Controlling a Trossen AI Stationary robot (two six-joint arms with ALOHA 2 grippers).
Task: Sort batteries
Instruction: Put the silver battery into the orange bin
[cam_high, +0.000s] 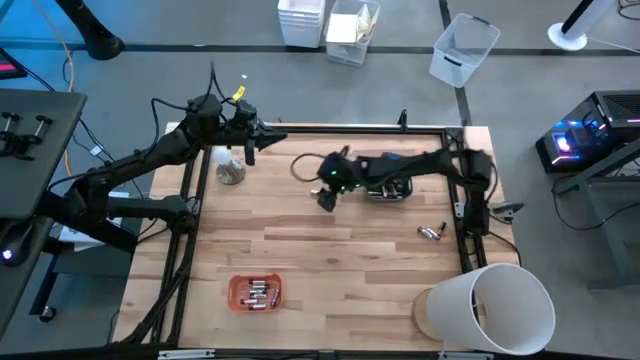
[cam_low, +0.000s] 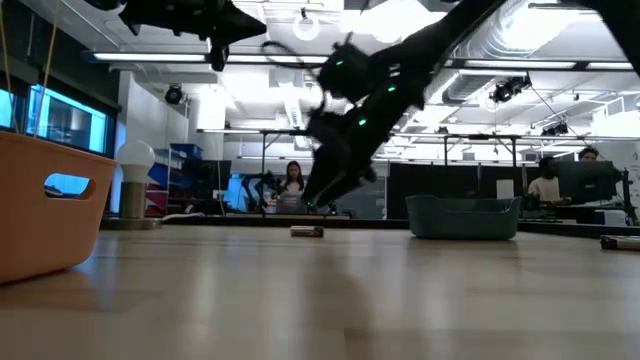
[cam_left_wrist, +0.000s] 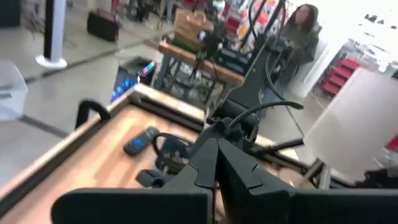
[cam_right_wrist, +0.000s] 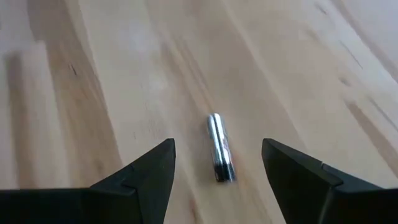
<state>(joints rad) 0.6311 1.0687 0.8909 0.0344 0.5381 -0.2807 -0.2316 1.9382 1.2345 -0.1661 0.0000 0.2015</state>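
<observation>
A single silvery battery with a dark, reddish-banded end (cam_right_wrist: 221, 149) lies flat on the wooden table; it also shows as a small dark cell (cam_low: 307, 231) in the low view. My right gripper (cam_right_wrist: 217, 168) hovers just above it, open, with one finger on each side and touching nothing; from above it sits near the table's middle (cam_high: 328, 197). Several batteries lie in an orange tray (cam_high: 255, 292) near the near edge. Two more batteries (cam_high: 430, 232) lie toward the right edge. My left gripper (cam_high: 250, 143) is shut and empty, raised over the far left part of the table.
A white light bulb on a silver base stands below the left gripper. A dark remote-like bar (cam_high: 392, 190) lies under the right arm. A lamp with a large white shade stands at the near right corner. A black frame (cam_high: 185, 200) borders the table. People sit in the room behind (cam_low: 293, 180).
</observation>
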